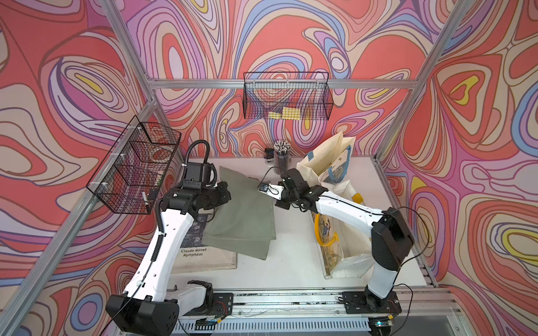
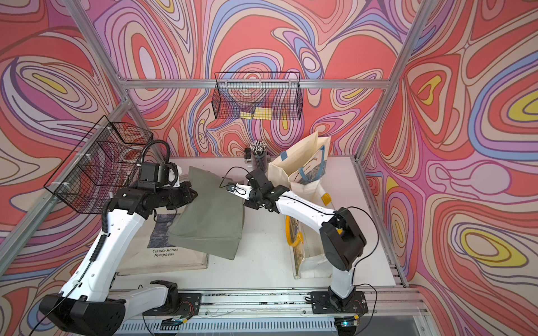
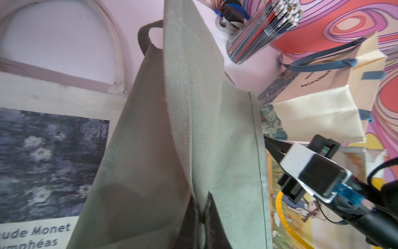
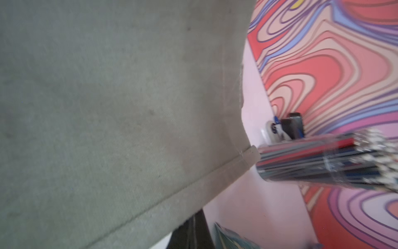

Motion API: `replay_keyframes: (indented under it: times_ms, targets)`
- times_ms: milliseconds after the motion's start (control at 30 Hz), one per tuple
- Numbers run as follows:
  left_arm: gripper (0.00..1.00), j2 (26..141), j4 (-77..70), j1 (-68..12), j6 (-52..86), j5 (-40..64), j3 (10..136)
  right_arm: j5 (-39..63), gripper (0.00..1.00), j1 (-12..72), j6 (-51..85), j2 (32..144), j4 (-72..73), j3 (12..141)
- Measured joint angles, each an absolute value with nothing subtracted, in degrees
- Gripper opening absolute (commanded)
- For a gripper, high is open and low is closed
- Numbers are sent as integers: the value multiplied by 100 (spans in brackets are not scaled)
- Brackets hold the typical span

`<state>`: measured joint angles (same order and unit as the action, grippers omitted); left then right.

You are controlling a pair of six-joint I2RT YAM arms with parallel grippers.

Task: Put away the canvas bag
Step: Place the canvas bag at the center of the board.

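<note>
The green canvas bag point(image 1: 244, 215) point(image 2: 212, 215) lies folded across the middle of the white table, its far end raised off the surface. My left gripper point(image 1: 224, 193) point(image 2: 192, 195) is at the bag's left edge. In the left wrist view the left gripper point(image 3: 203, 217) is shut on a fold of the green cloth point(image 3: 226, 129). My right gripper point(image 1: 278, 203) point(image 2: 247, 203) is at the bag's right edge. In the right wrist view the right gripper point(image 4: 193, 228) is shut on the stitched hem of the green bag point(image 4: 107, 97).
A cream Monet tote point(image 1: 203, 256) lies flat under the green bag. A cream bag with blue handles point(image 1: 329, 163) stands open at the back right. An open white bag with yellow handles is under the right arm. A pencil cup point(image 1: 281, 157) stands behind. Wire baskets hang on the left wall point(image 1: 134, 171) and the back wall point(image 1: 286, 99).
</note>
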<state>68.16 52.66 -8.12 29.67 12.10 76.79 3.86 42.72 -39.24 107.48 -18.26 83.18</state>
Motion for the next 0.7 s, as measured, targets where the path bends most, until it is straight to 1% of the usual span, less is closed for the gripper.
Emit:
replay_keyframes:
  times_ms: [100,200,333,533,700]
  targets:
    - [0,6683,5472,-478,2749,1035,7640,478,0,4473,-3726,11297,-1822,8538]
    - [0,6608,5627,-97,2475,836,7627,548,0,4587,-3522,11572,-1800,8724]
    - [0,6571,5706,327,2215,714,7446,615,0,4611,-3297,11601,-1671,8868]
    - [0,6576,5767,672,1800,666,7323,779,0,4676,-2908,11708,-1562,9240]
    - [0,6969,5776,1037,1210,803,7323,937,0,4840,-2383,11797,-1623,9354]
